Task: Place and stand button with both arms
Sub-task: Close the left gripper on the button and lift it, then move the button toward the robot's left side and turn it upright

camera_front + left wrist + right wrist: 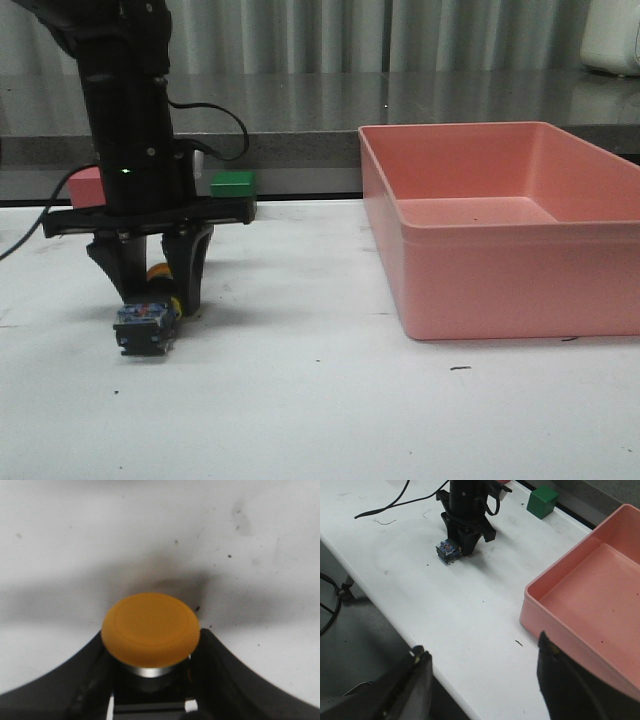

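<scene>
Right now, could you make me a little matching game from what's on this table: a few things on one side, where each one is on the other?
Things:
1. button
2. green cube
3. pink bin
4. right end effector

Places:
A. far edge of the table, behind the left arm
B. raised over the table's near edge, jaws apart
C. right side of the table
D. between the left end effector's fingers

Pairs: 1-D, 2-A, 3-C, 4-B

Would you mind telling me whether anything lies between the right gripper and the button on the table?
Nothing visible does. The right gripper hangs open over bare white table, and the button lies beyond, lying on its side between the left gripper's fingers. The pink bin sits off to one side.
</scene>
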You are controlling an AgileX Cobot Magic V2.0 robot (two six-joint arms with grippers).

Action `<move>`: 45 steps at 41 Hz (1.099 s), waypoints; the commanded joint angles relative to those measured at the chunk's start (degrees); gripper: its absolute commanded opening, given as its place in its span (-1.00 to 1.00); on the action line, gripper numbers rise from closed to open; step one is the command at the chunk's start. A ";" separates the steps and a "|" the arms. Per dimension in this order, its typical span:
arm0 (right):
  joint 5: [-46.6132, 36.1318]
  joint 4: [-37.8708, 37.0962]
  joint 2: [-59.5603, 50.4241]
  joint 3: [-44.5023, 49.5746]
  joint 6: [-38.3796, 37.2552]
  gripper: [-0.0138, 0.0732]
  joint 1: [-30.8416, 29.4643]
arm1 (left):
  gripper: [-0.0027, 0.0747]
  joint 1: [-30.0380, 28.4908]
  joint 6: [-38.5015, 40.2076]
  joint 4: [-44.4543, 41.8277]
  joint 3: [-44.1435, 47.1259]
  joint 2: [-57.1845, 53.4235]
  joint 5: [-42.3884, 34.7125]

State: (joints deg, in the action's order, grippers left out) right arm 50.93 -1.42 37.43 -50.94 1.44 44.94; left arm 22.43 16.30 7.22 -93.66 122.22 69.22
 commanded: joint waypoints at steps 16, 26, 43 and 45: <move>-3.80 -0.03 -0.03 -1.22 0.47 0.41 -0.31 | -0.58 -2.62 -3.37 -15.79 2.87 -24.07 -3.97; -3.80 -0.03 -0.03 -1.22 0.47 0.41 -0.31 | -0.58 -9.80 -11.68 -13.82 16.44 -35.67 -18.11; -3.80 -0.03 -0.03 -1.22 0.47 0.41 -0.31 | -0.58 -15.02 -14.35 -7.22 50.54 -56.98 -63.09; -3.80 -0.03 -0.03 -1.22 0.47 0.41 -0.31 | -0.58 -15.02 -14.35 -7.22 55.01 -58.28 -68.06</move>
State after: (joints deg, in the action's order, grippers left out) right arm 50.93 -1.42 37.43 -50.94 1.44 44.94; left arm 7.58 1.96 -0.58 -43.21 67.77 14.73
